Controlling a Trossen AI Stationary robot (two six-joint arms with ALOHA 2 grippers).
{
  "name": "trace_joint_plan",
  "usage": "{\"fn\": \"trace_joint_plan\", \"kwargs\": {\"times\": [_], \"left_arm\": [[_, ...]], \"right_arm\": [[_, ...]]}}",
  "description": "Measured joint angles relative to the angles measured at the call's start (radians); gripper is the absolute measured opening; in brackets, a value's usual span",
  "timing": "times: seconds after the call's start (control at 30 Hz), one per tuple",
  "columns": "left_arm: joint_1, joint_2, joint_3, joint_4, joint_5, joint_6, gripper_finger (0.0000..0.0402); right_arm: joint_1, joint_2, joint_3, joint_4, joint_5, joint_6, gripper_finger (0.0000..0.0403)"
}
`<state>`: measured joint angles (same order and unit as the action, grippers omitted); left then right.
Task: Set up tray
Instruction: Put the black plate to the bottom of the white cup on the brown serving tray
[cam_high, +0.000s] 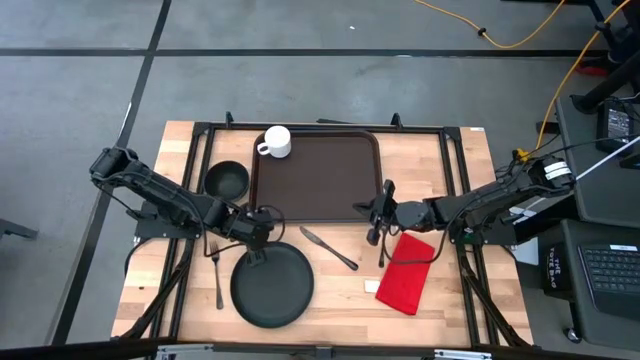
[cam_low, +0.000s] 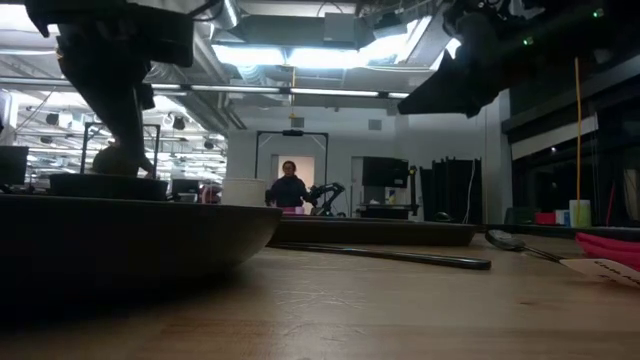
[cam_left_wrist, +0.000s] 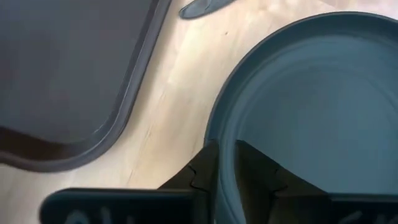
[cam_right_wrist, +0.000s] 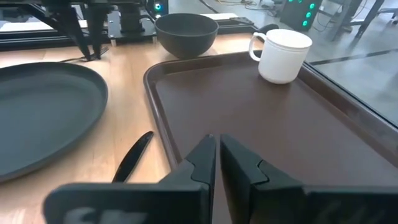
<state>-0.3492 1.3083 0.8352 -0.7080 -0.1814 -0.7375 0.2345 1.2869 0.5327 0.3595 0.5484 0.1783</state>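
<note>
The dark brown tray (cam_high: 318, 172) lies at the table's far middle, with a white mug (cam_high: 276, 141) standing in its far left corner. A round black plate (cam_high: 272, 285) rests flat on the table, nearer than the tray. My left gripper (cam_high: 258, 245) points down over the plate's far rim (cam_left_wrist: 217, 134). It is open a little, with one finger (cam_left_wrist: 199, 177) outside the rim and the other (cam_left_wrist: 267, 171) inside. They do not touch it. My right gripper (cam_right_wrist: 216, 140) hovers over the tray's near right corner. Its fingers are almost together and hold nothing.
A black bowl (cam_high: 227, 180) stands left of the tray. A fork (cam_high: 217, 272) lies left of the plate and a knife (cam_high: 328, 248) lies right of it. A spoon (cam_high: 381, 250) and a red napkin (cam_high: 408, 272) lie under the right arm. Bare wood shows along the near edge.
</note>
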Motion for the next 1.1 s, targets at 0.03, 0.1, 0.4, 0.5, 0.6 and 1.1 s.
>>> {"fn": "trace_joint_plan", "kwargs": {"times": [0.03, 0.1, 0.4, 0.5, 0.6, 1.1], "left_arm": [[0.0, 0.0, 0.0, -0.005, 0.0, -0.017, 0.0059], [0.0, 0.0, 0.0, -0.008, 0.003, -0.051, 0.0075], [0.0, 0.032, -0.038, -0.029, 0.105, -0.263, 0.0138], [0.0, 0.055, -0.049, -0.029, 0.111, -0.264, 0.0151], [0.0, 0.082, -0.062, -0.032, 0.113, -0.264, 0.0159], [0.0, 0.203, -0.075, -0.018, 0.196, -0.152, 0.0155]], "right_arm": [[0.0, 0.0, 0.0, 0.0, 0.0, 0.0, 0.0026], [0.0, 0.0, 0.0, 0.0, 0.0, 0.0, 0.0023], [0.0, 0.0, 0.0, -0.008, -0.001, -0.004, 0.0009], [0.0, 0.0, 0.0, -0.008, -0.001, 0.0, 0.0014], [0.0, 0.0, 0.0, -0.007, -0.001, 0.006, 0.0021], [0.0, 0.0, 0.0, -0.007, -0.002, 0.024, 0.0023]]}}
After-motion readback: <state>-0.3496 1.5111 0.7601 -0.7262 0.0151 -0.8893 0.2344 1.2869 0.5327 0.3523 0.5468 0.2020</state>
